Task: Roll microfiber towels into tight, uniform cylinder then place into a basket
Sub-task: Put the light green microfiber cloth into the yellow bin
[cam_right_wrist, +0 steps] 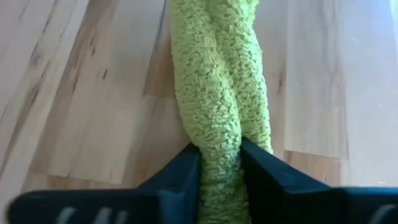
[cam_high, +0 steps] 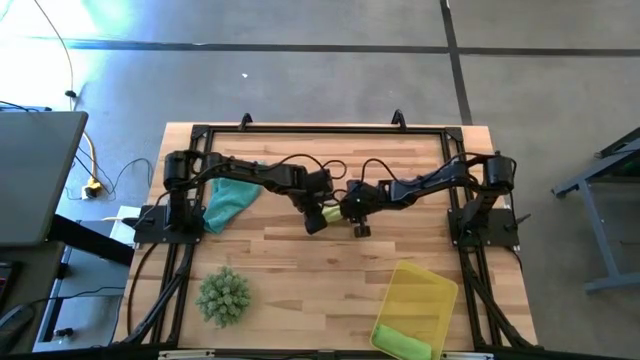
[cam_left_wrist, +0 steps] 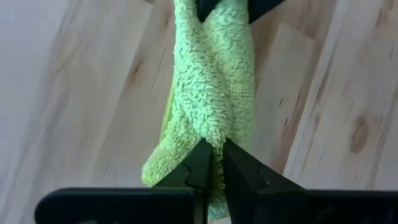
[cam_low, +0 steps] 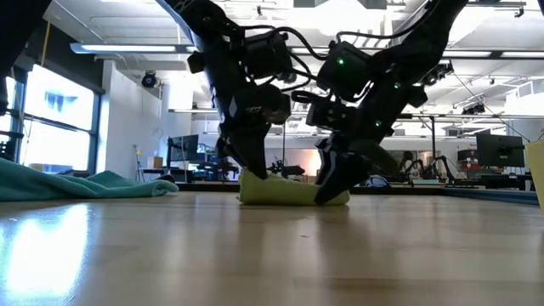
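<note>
**Both grippers pinch one rolled towel at mid-tabletop**

Three towels show: a fuzzy pale yellow-green towel [cam_left_wrist: 211, 99], twisted into a rope at the wooden tabletop's [cam_high: 300, 255] centre, a loose teal towel [cam_high: 228, 200] by the left arm, and a bright green towel [cam_high: 405, 341] lying in the translucent yellow basket [cam_high: 418, 290]. The left gripper [cam_left_wrist: 212, 160] and right gripper [cam_right_wrist: 221, 163] each have fingers clamped on opposite ends of the rope. One spiky plant ball [cam_high: 222, 295] sits apart.

Pale yellow-green towel [cam_left_wrist: 211, 99], teal towel [cam_high: 228, 200], yellow basket [cam_high: 415, 310]
</note>
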You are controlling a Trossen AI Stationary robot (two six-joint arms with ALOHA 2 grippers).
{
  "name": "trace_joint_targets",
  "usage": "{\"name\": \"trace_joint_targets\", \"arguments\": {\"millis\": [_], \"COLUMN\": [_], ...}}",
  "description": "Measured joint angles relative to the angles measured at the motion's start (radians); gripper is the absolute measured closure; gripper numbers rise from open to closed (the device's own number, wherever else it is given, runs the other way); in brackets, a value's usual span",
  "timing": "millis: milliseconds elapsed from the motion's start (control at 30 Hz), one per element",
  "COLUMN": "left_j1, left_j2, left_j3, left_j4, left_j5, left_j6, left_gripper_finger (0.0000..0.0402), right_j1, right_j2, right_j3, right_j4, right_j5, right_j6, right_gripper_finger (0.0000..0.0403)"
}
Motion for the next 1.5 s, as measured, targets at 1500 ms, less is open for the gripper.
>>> {"name": "trace_joint_targets", "arguments": {"millis": [1500], "left_j1": [-0.059], "left_j2": [-0.084], "left_j3": [0.001], "left_j4": [-0.253], "left_j5": [-0.549], "left_j6": [-0.145], "left_gripper_finger": [0.0287], "right_j1": [0.056], "right_j2": [-0.469], "right_j3": [-0.009], "right_j4": [-0.433], "right_j5": [0.049], "right_j6": [0.299], "right_gripper_finger": [0.0396]}}
